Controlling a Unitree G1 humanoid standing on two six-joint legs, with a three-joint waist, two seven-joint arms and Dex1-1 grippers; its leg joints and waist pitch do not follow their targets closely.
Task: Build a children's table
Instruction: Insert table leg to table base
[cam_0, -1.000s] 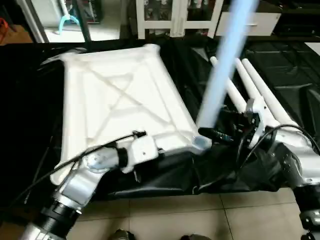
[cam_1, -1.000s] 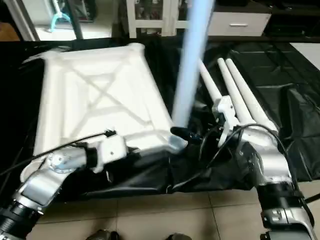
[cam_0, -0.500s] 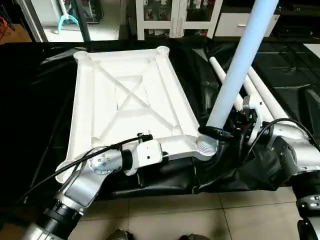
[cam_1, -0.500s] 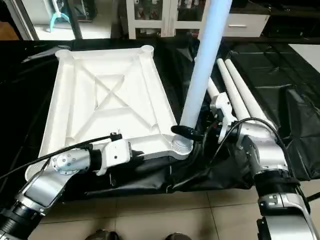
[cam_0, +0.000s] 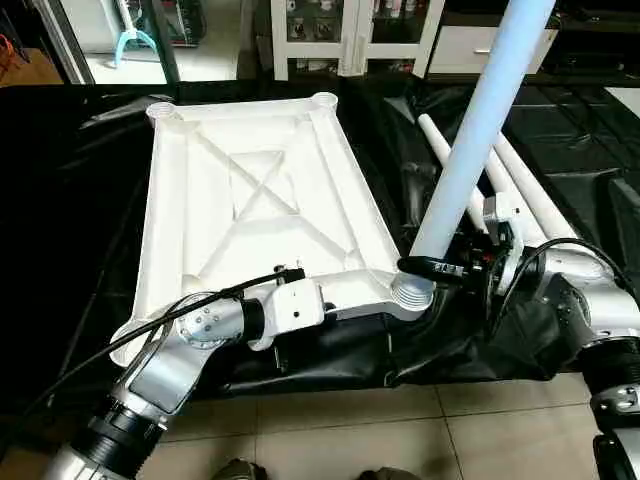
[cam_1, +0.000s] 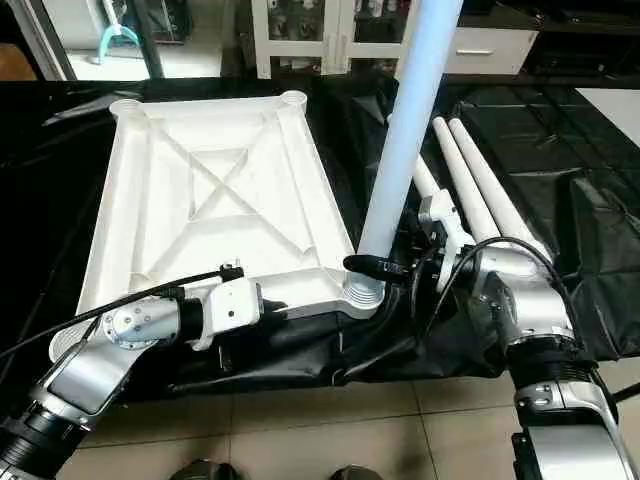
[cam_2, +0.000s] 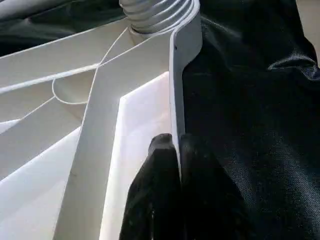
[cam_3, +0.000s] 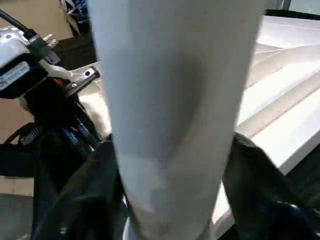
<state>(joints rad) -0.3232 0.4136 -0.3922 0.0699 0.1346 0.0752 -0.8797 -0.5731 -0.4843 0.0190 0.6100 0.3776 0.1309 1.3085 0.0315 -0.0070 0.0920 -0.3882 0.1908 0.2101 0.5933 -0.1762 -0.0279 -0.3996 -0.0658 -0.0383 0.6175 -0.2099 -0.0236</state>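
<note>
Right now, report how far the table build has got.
Done: one leg stands in the tabletop's near corner socket. In hand: right gripper around that leg's base; left gripper pinches the near rim. Left: three loose legs on the black cloth, three sockets unfilled.

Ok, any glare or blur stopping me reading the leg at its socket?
Left eye view: sharp, leg and threaded socket readable, leg tinted bluish. Right wrist view: the leg is close and soft. Left wrist view: crisp on the tabletop rim.
</note>
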